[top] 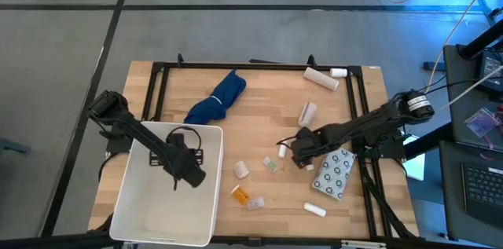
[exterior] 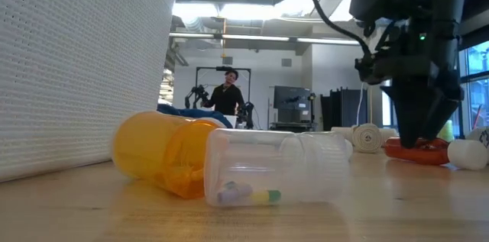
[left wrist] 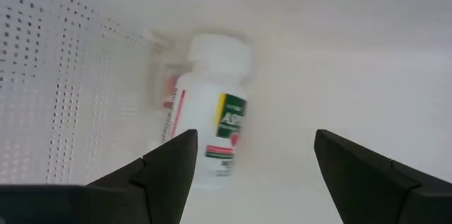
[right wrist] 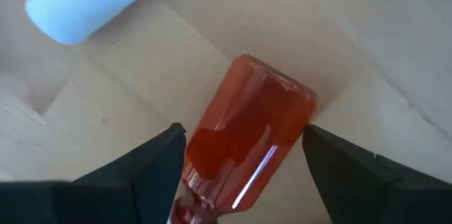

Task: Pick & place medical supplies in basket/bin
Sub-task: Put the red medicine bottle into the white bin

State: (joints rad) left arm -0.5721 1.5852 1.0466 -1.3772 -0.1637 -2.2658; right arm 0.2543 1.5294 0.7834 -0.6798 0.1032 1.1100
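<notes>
Robotics lab: more robot arms [exterior: 200, 93], monitors [exterior: 290, 104] behind.

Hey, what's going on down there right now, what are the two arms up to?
Left gripper open inside tub, white bottle lying below it. Right gripper straddling red bottle on table, jaws not yet touching. Nothing blocking.

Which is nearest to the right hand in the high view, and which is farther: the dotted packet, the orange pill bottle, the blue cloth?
From the right hand, nearest first:
1. Dotted packet, just beside it, toward the table's right edge.
2. Orange pill bottle, near the front edge, toward the tub.
3. Blue cloth, far side, toward the left.
</notes>
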